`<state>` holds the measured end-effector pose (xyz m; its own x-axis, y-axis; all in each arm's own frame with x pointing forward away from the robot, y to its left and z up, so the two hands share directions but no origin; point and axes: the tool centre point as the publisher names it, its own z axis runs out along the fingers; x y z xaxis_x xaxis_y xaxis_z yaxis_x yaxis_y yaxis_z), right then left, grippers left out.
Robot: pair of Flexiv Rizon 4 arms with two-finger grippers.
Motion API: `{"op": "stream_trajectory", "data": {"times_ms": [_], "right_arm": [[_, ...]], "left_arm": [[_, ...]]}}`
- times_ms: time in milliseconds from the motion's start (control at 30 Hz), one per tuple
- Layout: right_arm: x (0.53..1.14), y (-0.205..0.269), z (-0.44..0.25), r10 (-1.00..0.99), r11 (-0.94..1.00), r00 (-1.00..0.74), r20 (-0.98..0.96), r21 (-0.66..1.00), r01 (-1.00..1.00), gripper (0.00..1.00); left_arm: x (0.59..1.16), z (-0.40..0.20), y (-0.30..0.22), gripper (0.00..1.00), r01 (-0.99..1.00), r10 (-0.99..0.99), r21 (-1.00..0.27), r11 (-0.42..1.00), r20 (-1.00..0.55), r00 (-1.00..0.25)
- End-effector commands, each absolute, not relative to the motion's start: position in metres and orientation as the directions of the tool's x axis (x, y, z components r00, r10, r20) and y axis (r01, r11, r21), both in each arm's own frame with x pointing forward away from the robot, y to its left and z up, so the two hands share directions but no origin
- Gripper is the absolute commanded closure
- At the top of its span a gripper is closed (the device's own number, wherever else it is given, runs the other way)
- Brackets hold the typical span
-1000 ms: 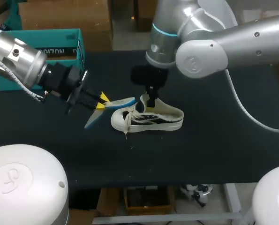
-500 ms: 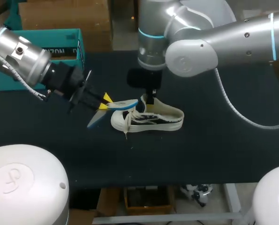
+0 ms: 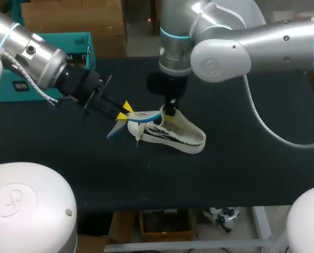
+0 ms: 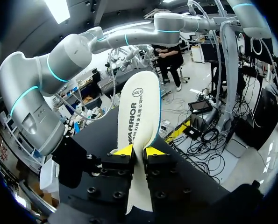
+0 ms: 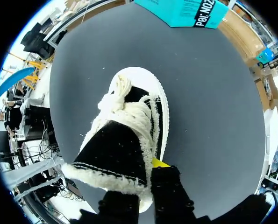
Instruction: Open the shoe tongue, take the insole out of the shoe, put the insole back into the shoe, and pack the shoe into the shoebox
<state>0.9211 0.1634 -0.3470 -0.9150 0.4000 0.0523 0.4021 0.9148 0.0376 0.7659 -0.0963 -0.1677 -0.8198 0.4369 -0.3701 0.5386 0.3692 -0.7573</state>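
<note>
The left jaws are clenched on the insole (image 4: 141, 109), which is pinched flat between the 2 yellow fingertips (image 4: 124, 150) near its middle. 1 end juts out ahead of them and the other trails back under the wrist. In the head view the leading end is seen at the mouth of the shoe (image 3: 172, 136), just over the laces, while the trailing end slants down toward the table (image 3: 241, 158).

The right jaws are grasping the shoe's side rim, beside the tongue (image 5: 115, 154). The shoe's side wall is held between the 2 fingers, though only 1 yellow tip (image 5: 160, 162) is shown, the other being hidden behind the tongue. The tongue stands raised over the opening. The shoe stands near the middle of the table, under the right arm (image 3: 225, 52). The teal shoebox (image 3: 51, 38) is set at the far left of the table, behind the left arm (image 3: 35, 52) and well apart from the shoe.

The step in hand is judged to be the return of the insole to the shoe, though a withdrawal cannot be ruled out from this moment alone. If so, the leading end must next be tipped down under the raised tongue and slid toward the toe. The tongue must be held back and the shoe kept from sliding. The packing is not yet begun.
</note>
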Motion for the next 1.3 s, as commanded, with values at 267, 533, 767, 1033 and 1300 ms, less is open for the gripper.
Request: {"op": "stream_trajectory", "data": {"times_ms": [267,533,767,1033,1300], "right_arm": [[0.900,0.148,-0.334,0.634,0.748,-0.761,0.142,0.141,0.649,1.00],[0.879,0.155,-0.338,0.759,0.605,-0.624,0.187,0.150,0.782,1.00],[0.869,0.166,-0.337,0.835,0.502,-0.522,0.174,0.145,0.852,1.00],[0.859,0.168,-0.351,0.891,0.375,-0.404,0.209,0.165,0.912,1.00],[0.849,0.167,-0.360,0.924,0.288,-0.316,0.214,0.150,0.946,1.00]], "left_arm": [[0.790,-0.157,-0.122,1.00,0.584,0.590,-0.785,0.206,-0.376,-0.714],[0.796,-0.149,-0.141,1.00,0.607,0.672,-0.790,0.079,-0.408,-0.618],[0.804,-0.148,-0.148,1.00,0.601,0.716,-0.799,-0.005,-0.423,-0.556],[0.815,-0.153,-0.146,1.00,0.578,0.727,-0.814,-0.061,-0.434,-0.533],[0.816,-0.154,-0.145,1.00,0.566,0.734,-0.818,-0.107,-0.449,-0.510]]}}
